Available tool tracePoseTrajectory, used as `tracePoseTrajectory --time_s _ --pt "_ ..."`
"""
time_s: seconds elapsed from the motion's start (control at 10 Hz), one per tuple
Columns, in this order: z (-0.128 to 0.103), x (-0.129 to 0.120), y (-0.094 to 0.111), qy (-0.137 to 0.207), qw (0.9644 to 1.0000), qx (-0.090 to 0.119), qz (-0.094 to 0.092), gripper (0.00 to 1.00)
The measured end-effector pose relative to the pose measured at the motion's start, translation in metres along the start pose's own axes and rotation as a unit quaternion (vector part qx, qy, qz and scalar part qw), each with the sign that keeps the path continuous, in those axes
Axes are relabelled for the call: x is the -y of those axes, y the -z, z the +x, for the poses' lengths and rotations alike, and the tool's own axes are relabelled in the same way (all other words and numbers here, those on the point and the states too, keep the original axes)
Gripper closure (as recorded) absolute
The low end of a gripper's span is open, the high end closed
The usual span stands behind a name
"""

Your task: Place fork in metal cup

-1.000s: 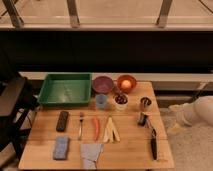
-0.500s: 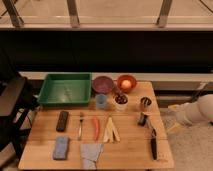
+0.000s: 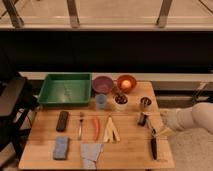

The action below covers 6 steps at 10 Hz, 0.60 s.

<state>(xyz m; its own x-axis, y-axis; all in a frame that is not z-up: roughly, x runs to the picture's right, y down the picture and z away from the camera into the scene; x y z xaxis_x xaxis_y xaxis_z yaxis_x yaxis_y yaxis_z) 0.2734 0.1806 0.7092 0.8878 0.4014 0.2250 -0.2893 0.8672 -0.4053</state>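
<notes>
The slim silver fork lies on the wooden table, left of centre, between a black rectangular object and the orange carrot. Near the table's right back stands the small metal cup, upright, with a dark inside. My white arm reaches in from the right. Its gripper is at the table's right edge, just right of a small dark object and in front of the metal cup. The gripper is open and holds nothing, far from the fork.
A green tray, purple bowl and orange bowl line the back. A light blue cup and a white cup stand mid-table. Pale yellow wedges, a black-handled utensil, a blue sponge and a grey cloth lie in front.
My arm has edged a little to the left, towards the table's right edge. Nothing on the table has moved.
</notes>
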Motion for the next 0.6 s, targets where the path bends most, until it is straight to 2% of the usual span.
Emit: tracePoseTrajectory --time_s 0.3,0.6 --pt "-0.014 -0.018 -0.016 0.012 0.9999 0.002 0.010 0.26" --pt "-0.040 -0.032 -0.030 0.032 0.9992 0.011 0.020 0.26"
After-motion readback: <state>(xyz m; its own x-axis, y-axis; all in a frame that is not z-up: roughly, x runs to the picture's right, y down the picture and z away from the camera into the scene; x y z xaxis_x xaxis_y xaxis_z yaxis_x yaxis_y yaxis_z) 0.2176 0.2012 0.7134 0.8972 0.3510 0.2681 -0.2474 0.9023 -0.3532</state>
